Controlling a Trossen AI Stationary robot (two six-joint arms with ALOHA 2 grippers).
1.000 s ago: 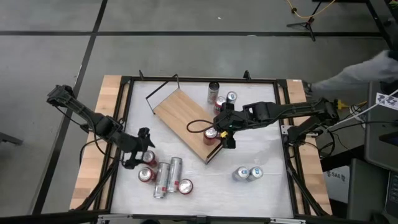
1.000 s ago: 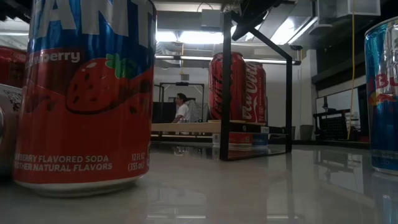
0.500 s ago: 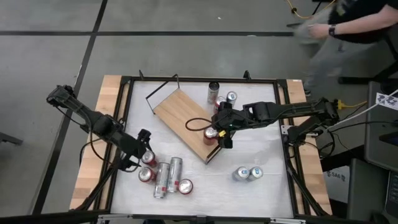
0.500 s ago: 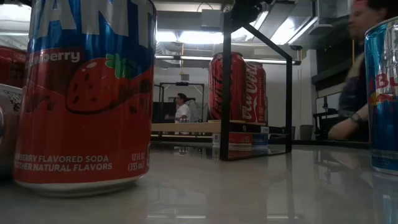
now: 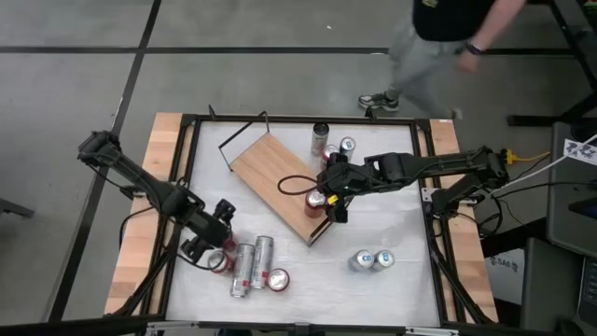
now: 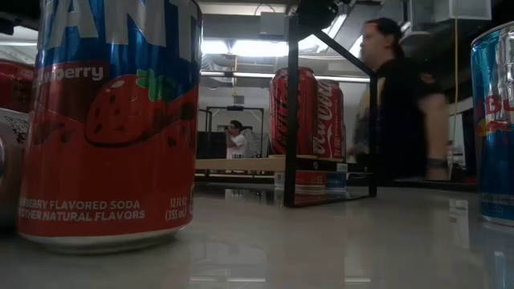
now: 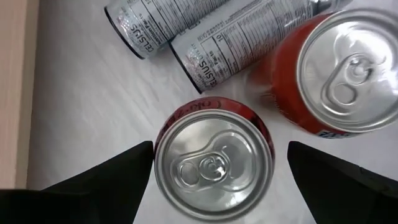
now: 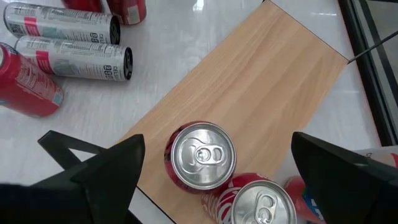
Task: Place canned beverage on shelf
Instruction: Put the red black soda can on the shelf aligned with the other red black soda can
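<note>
The left gripper (image 5: 216, 238) stands at the near left of the table, fingers fully spread over an upright red can (image 7: 214, 162) and gripping nothing; a second upright red can (image 7: 345, 74) and two silver cans lying flat (image 7: 217, 43) sit just beside it. Farther back, the right gripper (image 5: 329, 198) is likewise wide open and empty above the near end of the shelf (image 5: 275, 177). The shelf lies diagonally at mid-table with two red cans (image 8: 200, 155) upright on that end.
</note>
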